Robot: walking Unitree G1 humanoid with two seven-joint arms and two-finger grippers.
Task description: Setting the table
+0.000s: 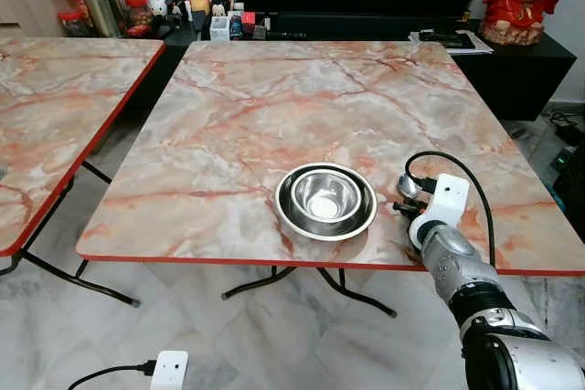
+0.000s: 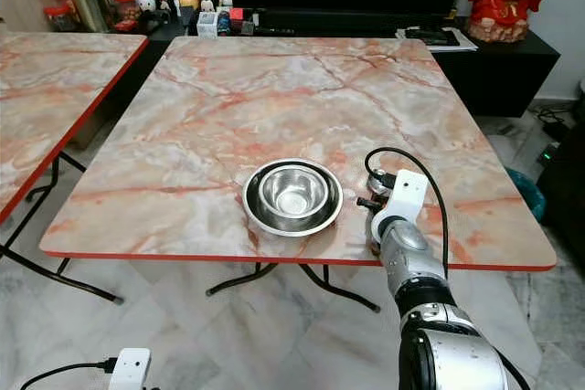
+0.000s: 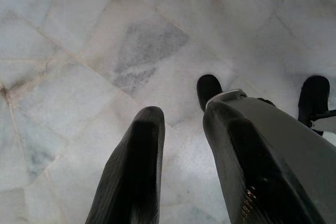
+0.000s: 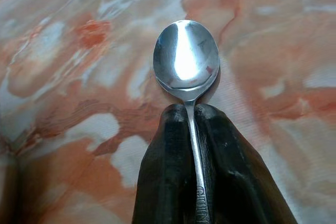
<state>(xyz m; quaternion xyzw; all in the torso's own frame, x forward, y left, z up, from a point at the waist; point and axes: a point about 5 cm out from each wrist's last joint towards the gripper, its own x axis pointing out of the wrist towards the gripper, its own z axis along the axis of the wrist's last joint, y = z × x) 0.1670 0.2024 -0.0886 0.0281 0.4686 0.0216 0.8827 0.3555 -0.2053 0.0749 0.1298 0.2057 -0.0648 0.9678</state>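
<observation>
Low at 7 o'clock, the idle left gripper [image 3: 181, 145] is seen over pale floor tiles [image 3: 94, 51], its two black fingers [image 3: 134, 171] parted with nothing between them. On the marble-patterned table [image 1: 274, 98], near its front edge, a steel bowl [image 1: 325, 196] is nested inside a wider steel dish [image 1: 291, 216]. At the bowl's 3 o'clock, just beside it, the right gripper [image 4: 191, 116] is clenched on the handle of a steel spoon [image 4: 186, 59]. The spoon's long axis is aligned with the fingers, its bowl pointed away from the wrist and held just above the tabletop, hollow side up. Stamped lettering on the handle is visible but cannot be read.
</observation>
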